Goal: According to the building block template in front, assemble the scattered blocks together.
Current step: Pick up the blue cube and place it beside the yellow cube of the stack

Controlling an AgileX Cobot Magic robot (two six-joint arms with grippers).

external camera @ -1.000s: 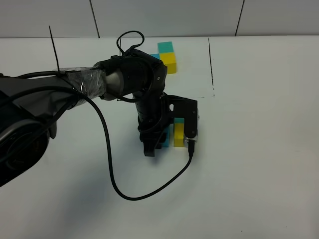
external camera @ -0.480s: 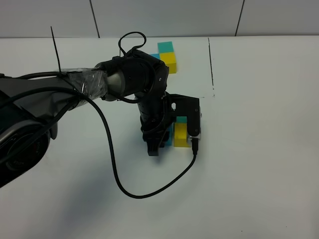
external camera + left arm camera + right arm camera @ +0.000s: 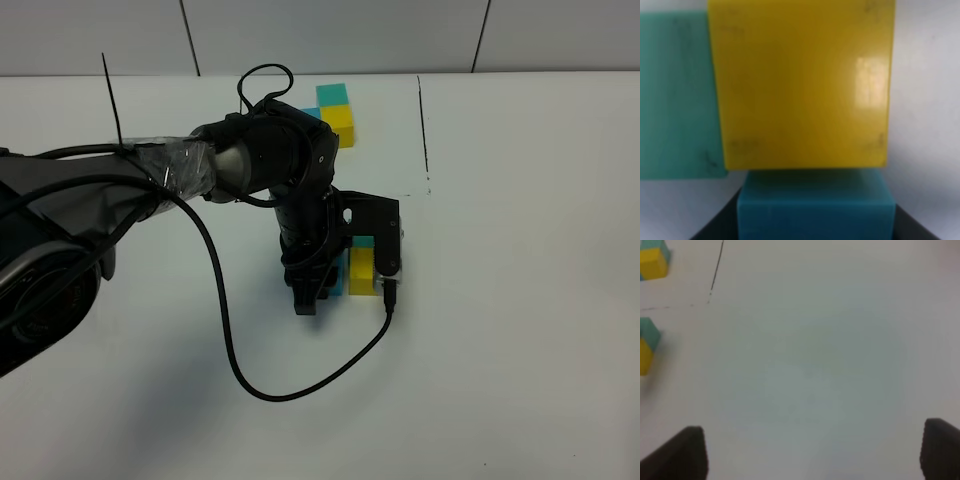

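My left gripper [image 3: 322, 287] is low on the table, shut on the blue block [image 3: 339, 281]. In the left wrist view the blue block [image 3: 815, 207] sits between the dark fingers [image 3: 715, 231], its face just short of the yellow block [image 3: 802, 85]. The teal-green block [image 3: 677, 95] adjoins the yellow one on its side. From above, the yellow block [image 3: 361, 272] lies right of the blue one, with the teal-green block [image 3: 365, 242] behind it. The building block template [image 3: 336, 111] stands at the back, partly hidden by the arm. My right gripper [image 3: 815, 455] hangs open over bare table.
A thin black line [image 3: 423, 125] runs along the table right of the template. A black cable [image 3: 285, 392] loops over the table in front of the blocks. The left arm [image 3: 200, 165] spans the left half.
The left gripper with the blue block has shifted slightly right, closing in on the yellow block. The right gripper has not moved.
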